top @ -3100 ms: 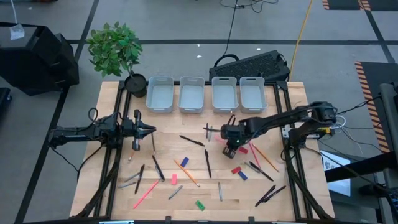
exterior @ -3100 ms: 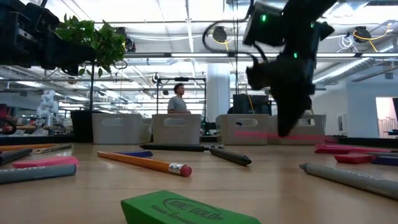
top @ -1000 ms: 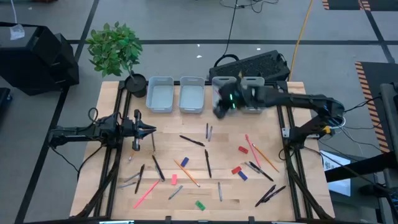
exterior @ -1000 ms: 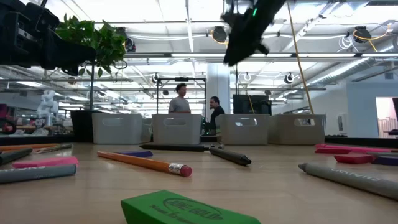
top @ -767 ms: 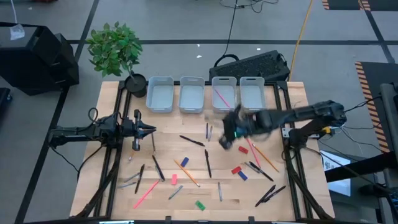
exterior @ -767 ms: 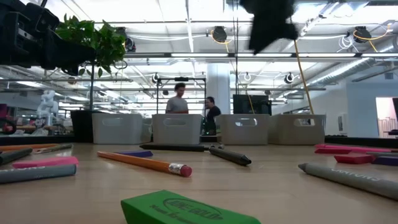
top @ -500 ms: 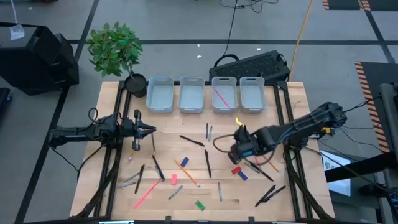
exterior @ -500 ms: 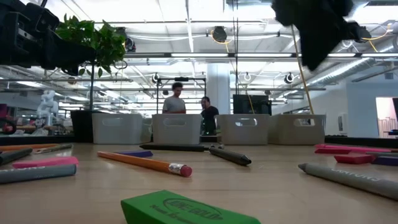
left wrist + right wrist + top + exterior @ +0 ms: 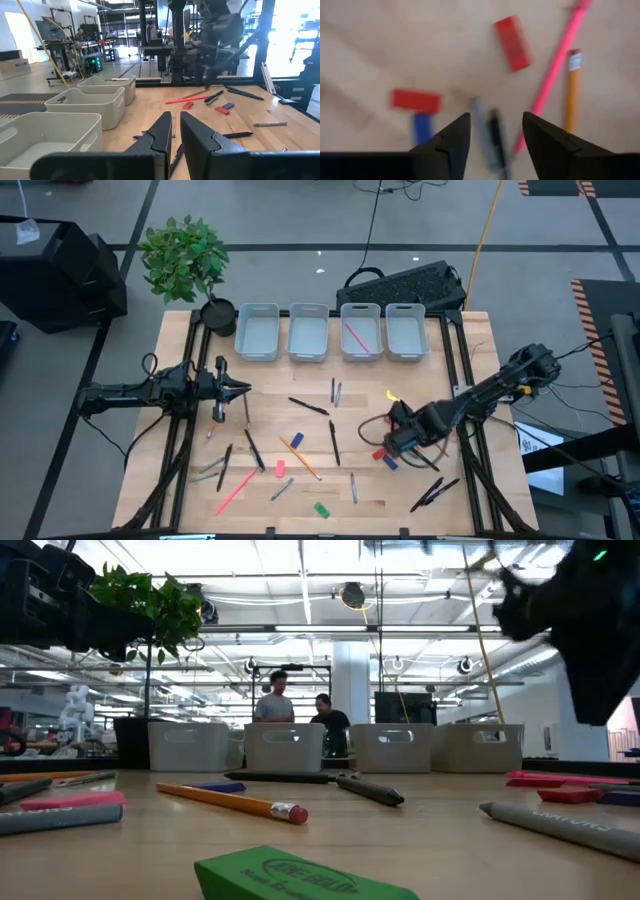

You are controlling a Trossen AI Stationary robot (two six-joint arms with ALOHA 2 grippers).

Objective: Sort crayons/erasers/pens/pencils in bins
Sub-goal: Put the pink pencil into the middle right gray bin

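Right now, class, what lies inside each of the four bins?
In the high view, the third bin from the left holds one pink stick. The other three bins look empty. The low view shows only their outer walls.

High view: mounted overhead, facing down at a slant, taking in the whole surface [image 9: 300, 380], both arms and the surrounding floor.

Low view: set at surface height, facing level across it toward the bins [image 9: 285, 747] and the room behind; a green eraser [image 9: 305, 878] lies very close to the lens.

Left wrist view: looks forward past its own gripper [image 9: 175, 131], across the surface, with the bins [image 9: 85, 102] to one side and the room beyond.

Right wrist view: looks down from close range at the surface between its fingers [image 9: 447, 142].

Shared: a red eraser [image 9: 513, 42] near the right arm also appears in the left wrist view [image 9: 188, 105].
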